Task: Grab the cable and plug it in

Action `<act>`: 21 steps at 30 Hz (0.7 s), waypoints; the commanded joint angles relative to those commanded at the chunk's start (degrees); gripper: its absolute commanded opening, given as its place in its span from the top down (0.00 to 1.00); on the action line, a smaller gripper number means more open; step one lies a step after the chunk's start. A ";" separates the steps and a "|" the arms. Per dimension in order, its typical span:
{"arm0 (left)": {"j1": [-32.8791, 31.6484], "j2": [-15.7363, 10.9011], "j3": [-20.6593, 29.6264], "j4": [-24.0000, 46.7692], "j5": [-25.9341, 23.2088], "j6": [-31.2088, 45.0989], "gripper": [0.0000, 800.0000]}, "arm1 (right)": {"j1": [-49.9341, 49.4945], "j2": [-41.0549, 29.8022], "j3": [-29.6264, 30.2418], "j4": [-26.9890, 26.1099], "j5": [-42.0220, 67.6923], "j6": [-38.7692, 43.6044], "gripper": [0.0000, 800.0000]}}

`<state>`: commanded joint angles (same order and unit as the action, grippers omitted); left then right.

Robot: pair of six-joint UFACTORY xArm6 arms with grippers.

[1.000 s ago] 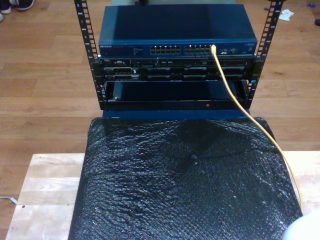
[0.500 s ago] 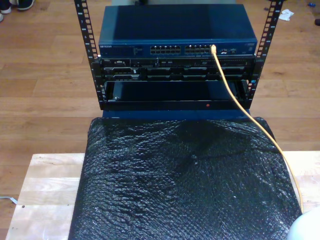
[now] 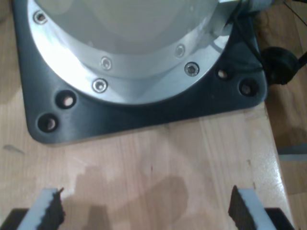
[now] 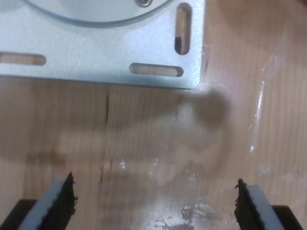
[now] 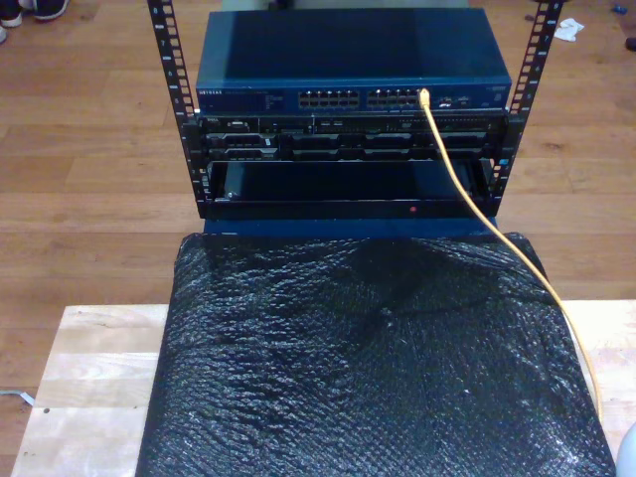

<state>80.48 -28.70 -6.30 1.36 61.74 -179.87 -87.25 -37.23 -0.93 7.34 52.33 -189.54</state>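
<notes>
The yellow cable (image 5: 475,211) has its tip in a port (image 5: 424,96) of the blue network switch (image 5: 353,60) at the top of the rack. From there it slopes down over the black bubble-wrap mat (image 5: 368,358) to the exterior view's right edge. My first gripper (image 3: 146,208) is open above bare wood, close to a black base plate (image 3: 144,110) carrying a round silver arm base. My second gripper (image 4: 154,201) is open too, over bare wood beside a slotted silver mounting plate (image 4: 96,52). Nothing lies between either pair of fingers.
Black rack rails (image 5: 167,60) flank the switch, with black server units (image 5: 348,139) below it. The mat covers a pale wooden table (image 5: 89,397). A sliver of a white arm part (image 5: 629,455) sits at the exterior view's lower right corner. Black cables (image 3: 276,60) lie by the black plate.
The white rounded arm part at the exterior view's lower right has slid almost out of the picture. The cable stays plugged in and has not moved.
</notes>
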 joint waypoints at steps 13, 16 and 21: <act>0.00 0.00 0.00 0.00 0.00 0.00 0.00 | -0.26 -0.35 0.88 0.18 -2.02 0.00 0.00; 0.00 0.00 0.00 0.00 0.00 0.00 0.00 | -0.26 -0.35 0.88 0.18 -2.02 0.00 0.00; -0.09 0.09 0.00 0.00 0.00 0.00 0.00 | -0.26 -0.35 0.88 0.18 -2.02 0.00 0.00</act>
<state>80.40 -28.62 -6.30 1.36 61.74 -179.87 -87.52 -37.58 -0.05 7.52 50.31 -189.54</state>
